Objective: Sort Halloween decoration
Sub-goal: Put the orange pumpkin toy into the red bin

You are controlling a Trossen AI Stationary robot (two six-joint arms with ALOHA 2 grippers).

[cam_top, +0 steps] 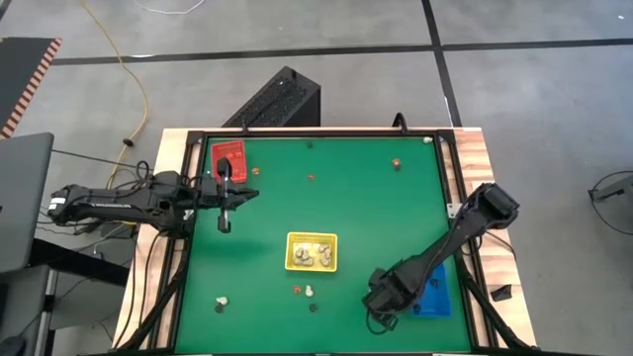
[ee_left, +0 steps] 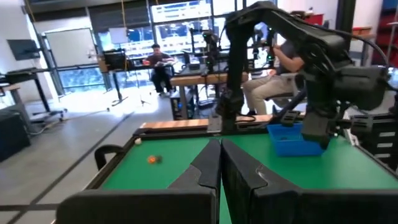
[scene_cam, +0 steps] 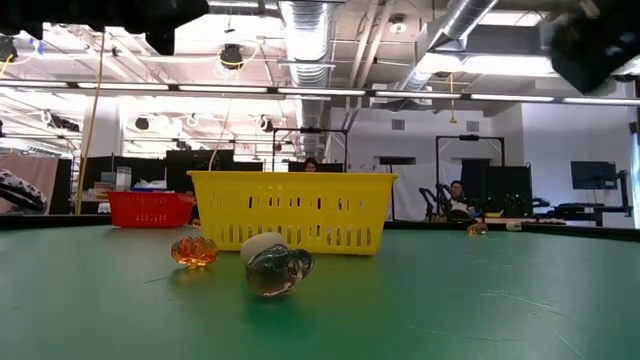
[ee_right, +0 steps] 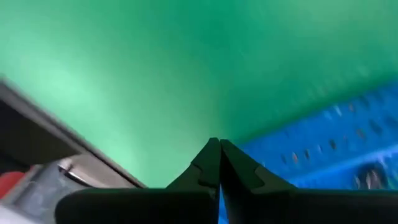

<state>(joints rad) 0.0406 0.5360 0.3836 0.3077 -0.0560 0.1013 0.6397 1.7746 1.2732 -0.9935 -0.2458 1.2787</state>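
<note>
**Both grippers closed and empty; trinkets spread over the mat**

I see the left gripper (cam_top: 224, 223) hanging above the mat (cam_top: 366, 218) near its left edge, just in front of the red tray (cam_top: 228, 157), which sits at the far left corner. In its wrist view the fingers (ee_left: 208, 169) meet tip to tip with nothing between them.

The right gripper (cam_top: 380, 317) is at the near edge, just beside the blue tray (cam_top: 433, 293) at the near right corner. Its fingers (ee_right: 208, 163) are pressed together, also empty, over green mat with the blue tray wall next to them.

The yellow tray (cam_top: 312, 251) stands mid-mat, toward the near side, and holds several cream trinkets (cam_top: 314, 255). In front of it lie an orange trinket (cam_top: 295, 290), a cream one (cam_top: 309, 291) and a dark one (cam_top: 314, 307). Two more trinkets (cam_top: 221, 303) sit near the near left corner. Loose orange pieces (cam_top: 310, 178) lie toward the far edge, one (cam_top: 397, 164) nearer the far right corner.

No readable writing or labels on trays or arms.
</note>
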